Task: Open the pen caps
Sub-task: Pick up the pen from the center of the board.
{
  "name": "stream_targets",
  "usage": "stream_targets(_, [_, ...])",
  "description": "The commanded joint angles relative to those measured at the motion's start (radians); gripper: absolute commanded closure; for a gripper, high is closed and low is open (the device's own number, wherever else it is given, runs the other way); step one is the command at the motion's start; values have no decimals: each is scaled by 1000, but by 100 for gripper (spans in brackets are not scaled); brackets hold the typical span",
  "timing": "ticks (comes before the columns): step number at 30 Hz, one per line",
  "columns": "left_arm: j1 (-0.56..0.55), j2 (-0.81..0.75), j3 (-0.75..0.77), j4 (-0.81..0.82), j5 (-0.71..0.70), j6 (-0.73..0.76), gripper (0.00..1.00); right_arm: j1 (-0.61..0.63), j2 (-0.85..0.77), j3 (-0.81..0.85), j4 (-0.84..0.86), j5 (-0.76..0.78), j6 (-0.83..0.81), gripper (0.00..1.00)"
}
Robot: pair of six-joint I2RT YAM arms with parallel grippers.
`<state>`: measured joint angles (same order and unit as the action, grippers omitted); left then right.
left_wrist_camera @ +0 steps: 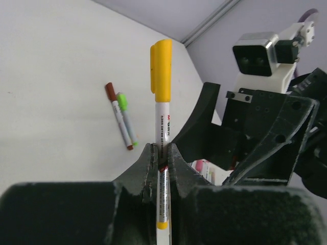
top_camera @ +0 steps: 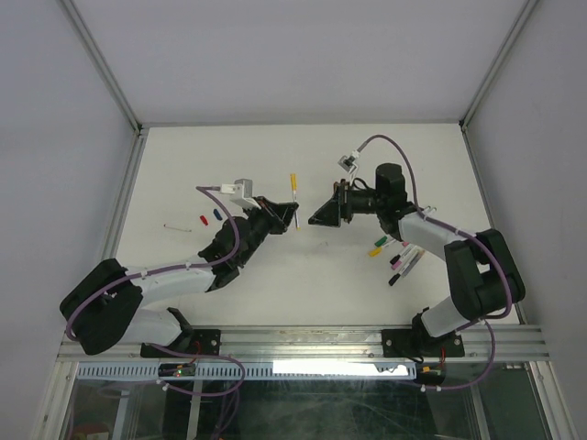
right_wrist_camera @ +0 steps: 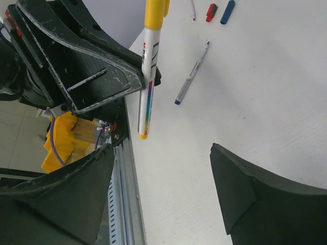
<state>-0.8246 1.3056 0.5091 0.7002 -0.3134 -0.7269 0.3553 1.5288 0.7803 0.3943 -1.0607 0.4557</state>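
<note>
left fingers (left_wrist_camera: 145,166): clamped on pen barrel (left_wrist_camera: 162,127)
yellow cap (left_wrist_camera: 161,71): points 12 o'clock
right fingers (right_wrist_camera: 245,189): open, at my pen's 3 o'clock

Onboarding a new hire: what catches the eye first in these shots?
A white pen with a bright yellow cap, clamped in the shut left gripper above the middle of the white table. The right gripper faces it, jaws wide open, holding nothing. A red cap and a blue cap lie loose on its left side.
</note>
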Motion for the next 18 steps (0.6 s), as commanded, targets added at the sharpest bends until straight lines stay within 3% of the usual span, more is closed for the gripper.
stream_targets(1, [-25, -14, -14, 213, -12, -16, 100, 49, -58, -8, 129, 25, 28, 22])
stream_targets(9, [-51, 17, -2, 254, -12, -3, 100, 99, -72, -18, 154, 51, 43, 29])
stream_targets(18, [-76, 59, 15, 278, -7, -6, 100, 109, -81, -27, 222, 36, 90, 54])
